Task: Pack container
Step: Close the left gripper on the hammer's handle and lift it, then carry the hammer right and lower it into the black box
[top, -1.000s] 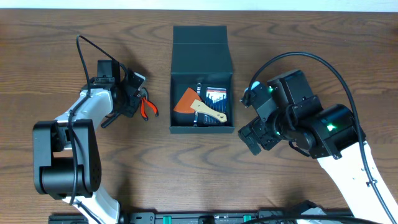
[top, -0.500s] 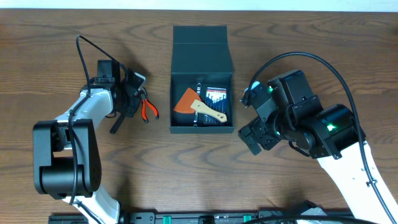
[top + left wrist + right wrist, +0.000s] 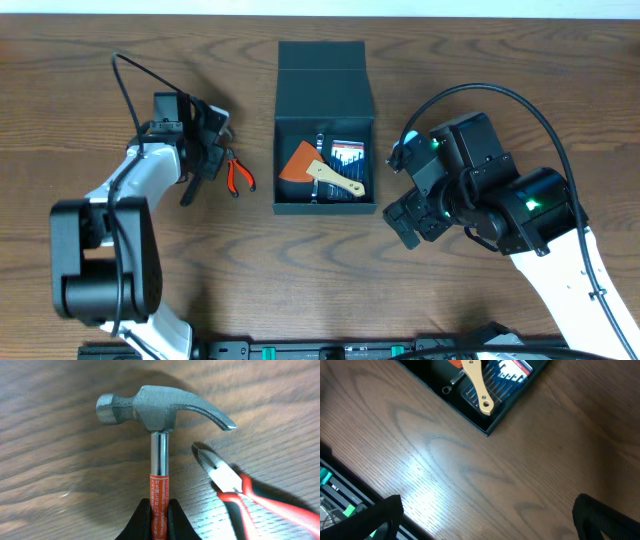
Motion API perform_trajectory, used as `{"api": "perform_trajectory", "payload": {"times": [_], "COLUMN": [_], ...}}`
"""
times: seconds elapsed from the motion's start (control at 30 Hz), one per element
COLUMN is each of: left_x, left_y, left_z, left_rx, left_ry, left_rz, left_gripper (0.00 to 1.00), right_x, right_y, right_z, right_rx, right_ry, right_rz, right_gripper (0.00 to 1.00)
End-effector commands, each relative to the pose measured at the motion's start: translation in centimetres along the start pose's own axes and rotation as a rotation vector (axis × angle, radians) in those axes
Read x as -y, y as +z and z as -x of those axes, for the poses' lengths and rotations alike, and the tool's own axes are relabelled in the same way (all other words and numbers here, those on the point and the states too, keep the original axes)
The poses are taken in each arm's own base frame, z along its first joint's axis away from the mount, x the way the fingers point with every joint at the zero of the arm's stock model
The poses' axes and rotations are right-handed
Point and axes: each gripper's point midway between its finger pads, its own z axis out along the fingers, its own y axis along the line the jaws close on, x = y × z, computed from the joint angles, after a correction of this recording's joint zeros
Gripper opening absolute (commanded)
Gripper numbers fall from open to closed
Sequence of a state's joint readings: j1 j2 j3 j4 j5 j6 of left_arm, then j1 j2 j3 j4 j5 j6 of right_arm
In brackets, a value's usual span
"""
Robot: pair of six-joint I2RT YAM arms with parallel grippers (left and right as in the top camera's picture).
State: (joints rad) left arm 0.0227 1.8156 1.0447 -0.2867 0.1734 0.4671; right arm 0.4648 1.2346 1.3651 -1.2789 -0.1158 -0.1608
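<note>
Steel claw hammer [image 3: 161,409] was clamped at its handle by the left hand [image 3: 159,521], red pliers [image 3: 235,485] just beside. Right hand [image 3: 487,520] stood wide open, empty, near the container [image 3: 323,70].

Open table [image 3: 320,262] stretches in front of the container [image 3: 323,68]; red pliers [image 3: 238,176] lie off its left wall, and the wide-open right claw [image 3: 487,510] hovers near its right corner.

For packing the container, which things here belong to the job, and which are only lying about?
Belong to the job:
container
hammer, held in the shut left gripper
red-handled pliers beside it, probably next
scraper and packaged tool set, already inside

Only lying about:
equipment rail at the near edge
</note>
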Motion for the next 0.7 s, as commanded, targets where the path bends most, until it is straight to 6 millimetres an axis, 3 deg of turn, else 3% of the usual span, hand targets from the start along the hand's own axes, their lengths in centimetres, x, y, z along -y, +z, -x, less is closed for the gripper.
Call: {"api": "perform_trajectory", "payload": {"times": [0.0, 0.13, 0.37, 0.47, 0.67], "left_x": [-1.0, 0.0, 5.3, 8.0, 12.8], "left_y": [-4.3, -8.1, -13.9, -14.4, -12.7], "left_z": [4.2, 6.5, 9.7, 10.1, 9.6], "left_rx": [0.148, 0.251, 0.385, 0.381, 0.298], "left_ry": [-0.129, -0.335, -0.548, -0.581, -0.528], "left_rz": [0.045, 0.029, -0.093, -0.149, -0.211], "left_gripper": [0.06, 0.06, 0.06, 0.06, 0.06], "right_x": [0.2, 0.2, 0.2, 0.2, 0.2], "right_y": [-0.2, -0.2, -0.2, -0.2, -0.2], "right_z": [0.0, 0.0, 0.0, 0.0, 0.0], "right_rx": [0.006, 0.006, 0.006, 0.006, 0.006], "right_ry": [0.022, 0.022, 0.022, 0.022, 0.022], "right_rz": [-0.005, -0.005, -0.005, -0.005, -0.005], "right_gripper": [0.99, 0.99, 0.99, 0.99, 0.99]}}
